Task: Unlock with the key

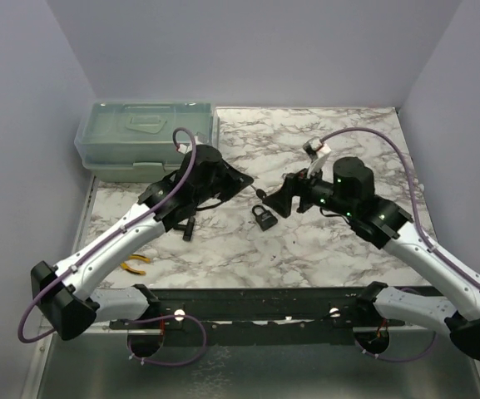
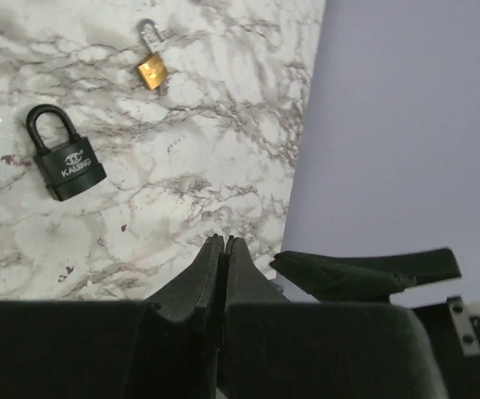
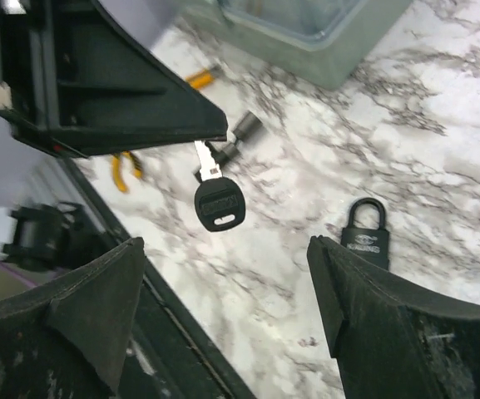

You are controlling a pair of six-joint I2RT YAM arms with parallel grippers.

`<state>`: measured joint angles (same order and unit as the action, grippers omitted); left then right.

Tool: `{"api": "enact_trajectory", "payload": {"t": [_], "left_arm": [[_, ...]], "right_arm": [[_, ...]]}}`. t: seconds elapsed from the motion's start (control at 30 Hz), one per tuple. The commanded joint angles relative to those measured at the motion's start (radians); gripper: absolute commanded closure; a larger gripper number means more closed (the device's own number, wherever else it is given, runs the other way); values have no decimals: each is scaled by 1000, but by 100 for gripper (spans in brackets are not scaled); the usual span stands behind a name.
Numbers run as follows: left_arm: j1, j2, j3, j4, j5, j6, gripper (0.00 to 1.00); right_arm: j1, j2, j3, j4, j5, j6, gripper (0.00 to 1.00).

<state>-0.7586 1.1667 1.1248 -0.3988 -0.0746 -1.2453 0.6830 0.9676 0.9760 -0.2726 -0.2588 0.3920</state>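
Your left gripper (image 2: 224, 243) has its fingers pressed together, and the right wrist view shows what they pinch: the blade of the key (image 3: 219, 204). The key is off the table. Its long axis runs from the left fingertips toward the right wrist camera, blade end in the grip and round black head free at the near end.

Your right gripper (image 3: 223, 249) is spread wide and holds nothing. The head sits in the gap between its two fingers, touching neither and a little nearer the one on the left of that view.

With the blade covered, the key probably cannot enter a lock from this hold. The next move likely means closing the right fingers on the head so the blade comes free. Keep them square to the flat of the head or it may twist.

The black padlock (image 3: 366, 235) lies flat on the table (image 1: 339, 249), just beyond the other right finger. A small brass padlock (image 2: 150, 68) lies farther off.
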Motion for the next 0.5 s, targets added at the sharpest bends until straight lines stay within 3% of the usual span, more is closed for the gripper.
{"api": "enact_trajectory", "payload": {"t": [0.0, 0.2, 0.33, 0.47], "left_arm": [[0, 132, 141, -372, -118, -122, 100], [5, 205, 226, -441, -104, -154, 100], [33, 263, 302, -554, -91, -187, 100], [65, 264, 292, -555, -21, -217, 100]], "right_arm": [[101, 94, 62, -172, 210, -211, 14], [232, 197, 123, -162, 444, -342, 20], [286, 241, 132, -123, 468, -382, 24], [302, 243, 106, -54, 486, -413, 31]]}}
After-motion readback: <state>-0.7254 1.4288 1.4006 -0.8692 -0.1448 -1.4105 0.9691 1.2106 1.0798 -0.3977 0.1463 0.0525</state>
